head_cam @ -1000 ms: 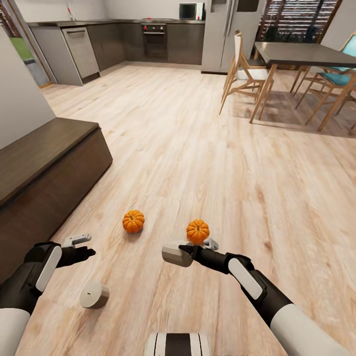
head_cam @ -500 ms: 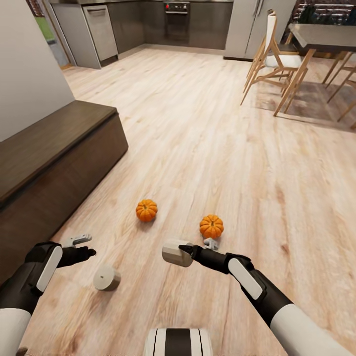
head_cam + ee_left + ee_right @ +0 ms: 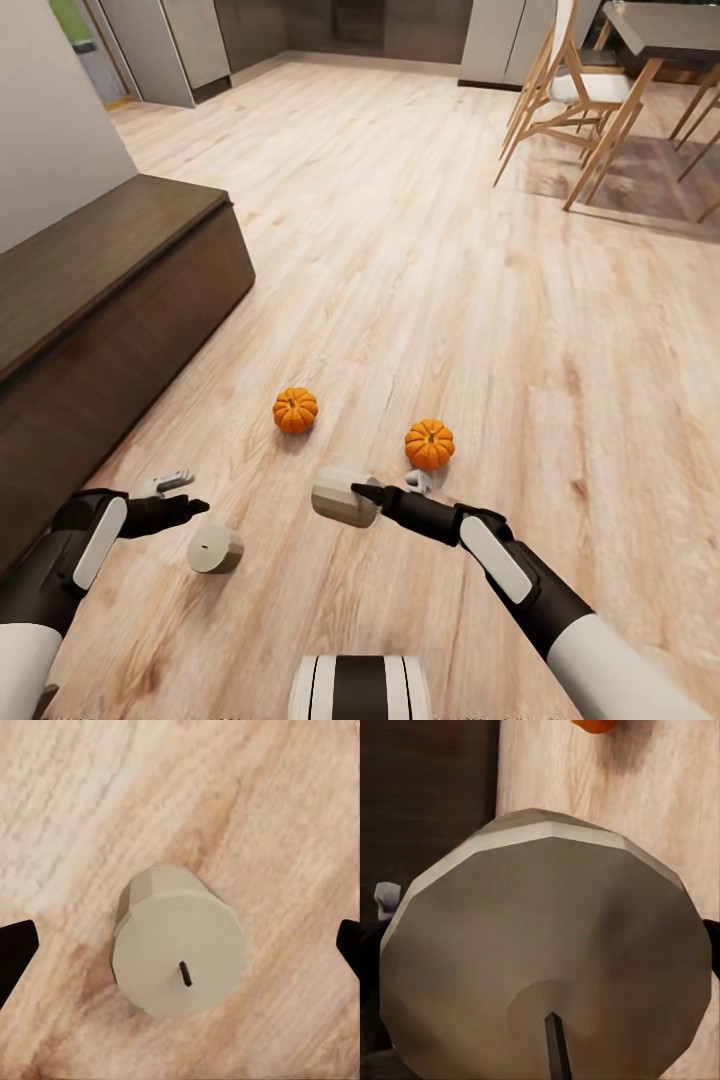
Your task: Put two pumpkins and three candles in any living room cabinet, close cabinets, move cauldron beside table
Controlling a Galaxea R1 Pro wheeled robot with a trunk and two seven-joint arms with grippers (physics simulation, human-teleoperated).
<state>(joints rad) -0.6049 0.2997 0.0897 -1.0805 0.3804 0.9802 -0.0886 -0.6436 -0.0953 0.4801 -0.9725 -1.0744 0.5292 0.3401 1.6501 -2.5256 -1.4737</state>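
Observation:
Two orange pumpkins (image 3: 295,410) (image 3: 429,444) sit on the wooden floor ahead of me. My right gripper (image 3: 372,492) is shut on a grey-beige candle (image 3: 343,497), held on its side above the floor; in the right wrist view this candle (image 3: 547,960) is very close, wick end towards the camera. Another candle (image 3: 215,549) stands on the floor at lower left. My left gripper (image 3: 188,494) hangs open just above and behind it, and the left wrist view looks straight down on that candle (image 3: 180,945) between the spread fingertips (image 3: 15,952). The long dark-brown cabinet (image 3: 100,300) runs along the left, its fronts looking shut.
A grey wall (image 3: 50,110) rises behind the cabinet. Wooden chairs (image 3: 570,90) and a dark dining table (image 3: 665,25) stand at the far right. Kitchen cupboards (image 3: 190,40) line the far end. Open floor lies between the pumpkins and the kitchen.
The head camera has tilted down and shifted, so the whole scene slid. My right gripper moved slightly left with the candle still in it. My left gripper edged towards the floor candle.

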